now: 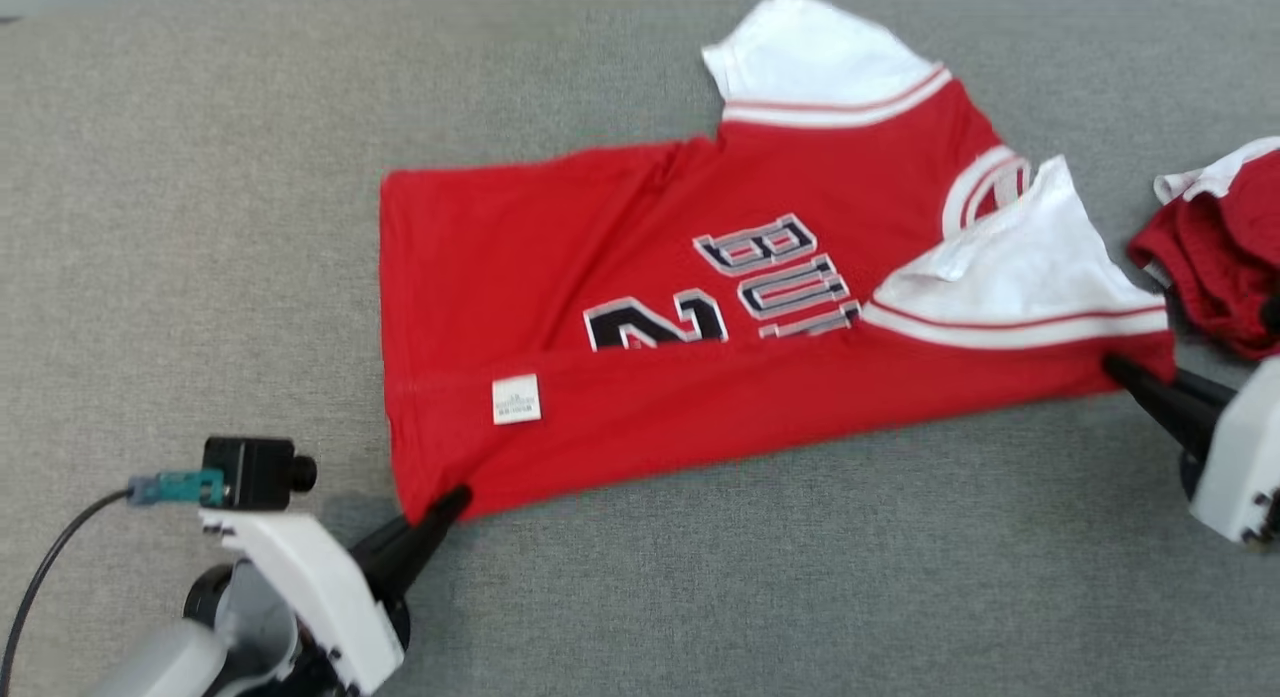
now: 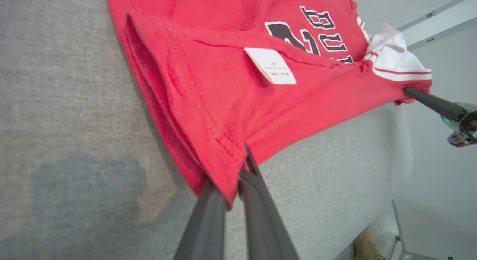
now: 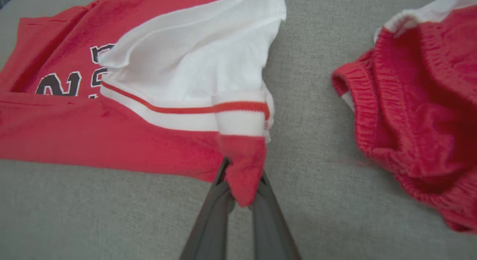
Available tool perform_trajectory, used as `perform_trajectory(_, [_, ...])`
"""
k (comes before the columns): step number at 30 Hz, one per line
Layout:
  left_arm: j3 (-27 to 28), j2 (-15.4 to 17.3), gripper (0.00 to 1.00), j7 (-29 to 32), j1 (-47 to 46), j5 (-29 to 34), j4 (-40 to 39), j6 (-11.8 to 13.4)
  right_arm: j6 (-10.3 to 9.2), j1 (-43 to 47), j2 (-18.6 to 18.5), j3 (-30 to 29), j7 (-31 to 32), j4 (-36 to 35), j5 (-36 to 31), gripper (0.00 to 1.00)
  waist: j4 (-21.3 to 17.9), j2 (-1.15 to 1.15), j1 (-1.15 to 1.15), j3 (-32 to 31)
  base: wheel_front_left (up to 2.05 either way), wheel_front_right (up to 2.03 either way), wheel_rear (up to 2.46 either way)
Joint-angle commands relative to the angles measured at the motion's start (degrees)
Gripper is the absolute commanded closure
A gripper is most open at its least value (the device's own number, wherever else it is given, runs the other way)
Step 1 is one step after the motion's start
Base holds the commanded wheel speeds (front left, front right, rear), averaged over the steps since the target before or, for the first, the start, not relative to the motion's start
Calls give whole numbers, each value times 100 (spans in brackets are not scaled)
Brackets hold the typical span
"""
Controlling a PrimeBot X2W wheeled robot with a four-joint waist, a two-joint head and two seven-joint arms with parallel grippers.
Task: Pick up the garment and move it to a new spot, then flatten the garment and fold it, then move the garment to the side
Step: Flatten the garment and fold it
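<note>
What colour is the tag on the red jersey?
White with small dark print; the tag on the garment shows best in the left wrist view.

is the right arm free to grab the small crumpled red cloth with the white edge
Probably not: the right tool is shut on the red jersey T-shirt's corner. The red cloth lies close beside it, with bare grey fabric between.

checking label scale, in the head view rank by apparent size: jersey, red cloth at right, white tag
1. jersey
2. red cloth, cut off by the picture's edge, so its full size is unsure
3. white tag
</note>
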Motion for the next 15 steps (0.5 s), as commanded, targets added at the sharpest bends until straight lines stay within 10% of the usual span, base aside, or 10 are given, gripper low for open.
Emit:
perform_trajectory(1, [33,193,100,-32,276,-34,-227,44,-1,332,-227,-120,108,-217,191,100,0,0,0,-189,0,0,0])
perform_trajectory(11, [-190,274,90,-526,1878,-270,-900,544,-1,2235,-717,-409,647,-1110,563,100,-163,0,0,-429,0,0,0])
perform_trajectory(12, [-206,155,0,-699,2036,-249,-840,622,-1,2342,-583,-491,521,-988,368,0,-188,0,0,-432,0,0,0])
perform_trajectory(15, [-202,162,0,-859,2130,-121,-819,724,-1,2331,-446,-618,429,-993,191,0,-198,0,0,-445,0,0,0])
